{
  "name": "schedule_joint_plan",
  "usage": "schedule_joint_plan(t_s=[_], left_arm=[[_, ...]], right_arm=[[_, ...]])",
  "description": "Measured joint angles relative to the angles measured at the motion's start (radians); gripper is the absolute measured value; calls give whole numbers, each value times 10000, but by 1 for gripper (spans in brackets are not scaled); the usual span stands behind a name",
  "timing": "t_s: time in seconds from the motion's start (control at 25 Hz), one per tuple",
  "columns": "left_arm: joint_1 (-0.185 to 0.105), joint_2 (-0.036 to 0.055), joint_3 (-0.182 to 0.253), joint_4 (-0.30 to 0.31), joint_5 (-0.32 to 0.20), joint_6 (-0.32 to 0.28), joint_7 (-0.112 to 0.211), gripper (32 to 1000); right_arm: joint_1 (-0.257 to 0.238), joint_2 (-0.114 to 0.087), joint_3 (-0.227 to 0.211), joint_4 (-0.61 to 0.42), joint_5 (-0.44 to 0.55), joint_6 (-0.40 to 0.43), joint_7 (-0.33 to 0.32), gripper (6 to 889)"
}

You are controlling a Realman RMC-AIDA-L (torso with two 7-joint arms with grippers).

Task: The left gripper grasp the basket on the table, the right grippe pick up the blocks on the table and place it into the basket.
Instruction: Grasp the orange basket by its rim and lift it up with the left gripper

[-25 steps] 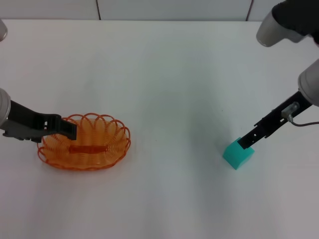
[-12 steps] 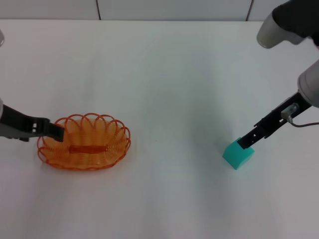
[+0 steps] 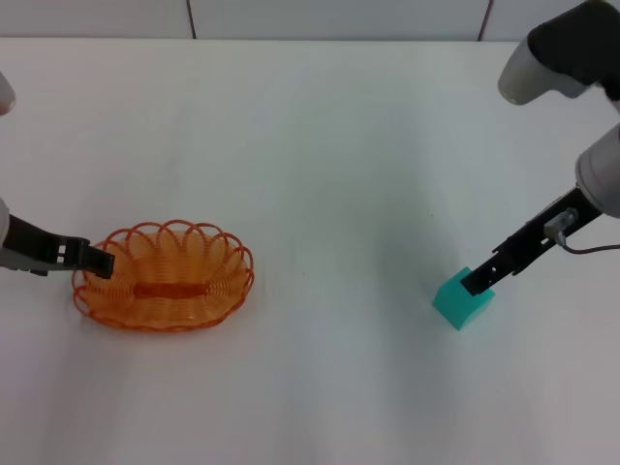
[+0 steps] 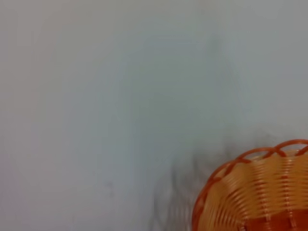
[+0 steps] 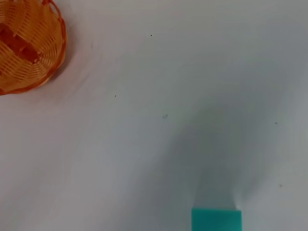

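Even, bright light falls from above across the white table [image 3: 320,145], with no glare and no hard-edged shadows. In the head view the picture is sharp; the green cube [image 3: 462,301] throws only a faint shade toward 6 o'clock, and the orange basket [image 3: 170,276] a thin one beneath its rim. The left wrist view is soft and out of focus, greyer, with a smeared dark shadow beside the basket at 9 o'clock. The right wrist view is clearer, with a pale shadow above the cube.

Head view looks down; both close wrist views share the basket [image 3: 165,276].
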Motion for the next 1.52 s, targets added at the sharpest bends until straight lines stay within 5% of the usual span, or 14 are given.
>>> schedule_joint_plan(t_s=[0.32,0.88,1.52], left_arm=[[-361,7,25,-1234,96,762,291,824],[-860,1,72,-2687,250,1607,337,822],[-894,-21,73,-2909,251,1740,337,820]], right_arm=[[52,-27,-16,394,323,-167,-129,878],[68,-40,23,542,378,-292,-222,878],[68,-47,23,620,384,-391,-315,879]])
